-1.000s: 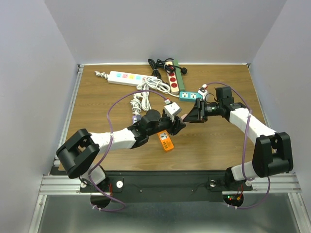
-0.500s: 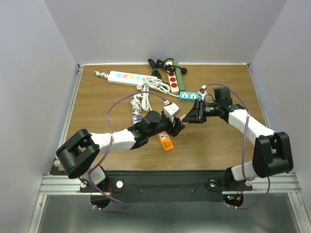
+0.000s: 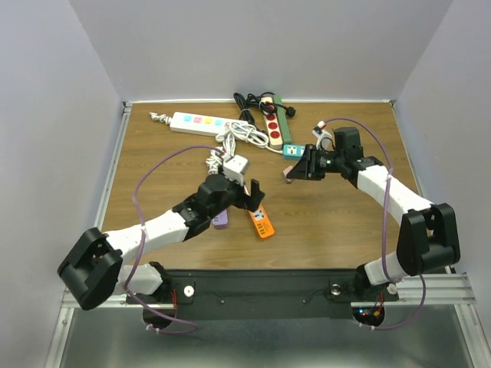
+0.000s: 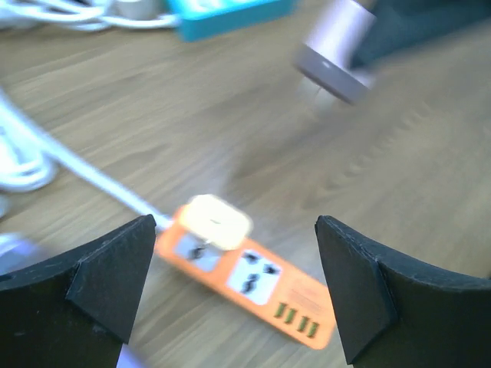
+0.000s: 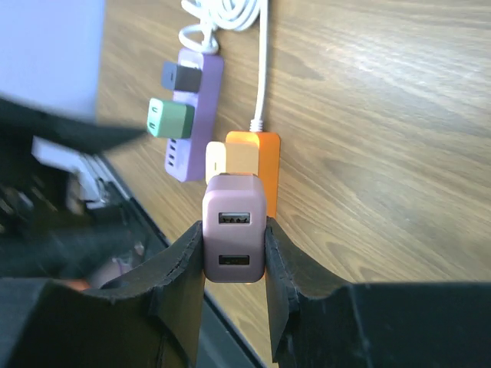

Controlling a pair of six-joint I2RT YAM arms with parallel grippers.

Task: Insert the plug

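Observation:
The plug (image 5: 234,228) is a mauve charger block with two USB ports, and my right gripper (image 5: 234,247) is shut on its sides. In the top view that gripper (image 3: 294,173) holds the plug (image 3: 288,175) in the air, right of table centre. The left wrist view shows the plug (image 4: 337,47) blurred at the top, prongs pointing down. An orange power strip (image 4: 247,280) lies below my left gripper (image 4: 234,257), with a cream plug (image 4: 219,221) in one socket. The left gripper (image 3: 250,195) is open and holds nothing; it hovers over the orange strip (image 3: 261,222).
A purple strip (image 5: 192,115) carrying a green and a dark plug lies beside the orange strip (image 5: 265,162). At the back lie a white strip (image 3: 198,122), a red-and-green strip (image 3: 273,127), a teal strip (image 3: 296,150) and coiled white cable (image 3: 234,136).
My left gripper has opened, let go of the plug and drawn back to the left. The right gripper now has the plug alone and has carried it slightly toward the back.

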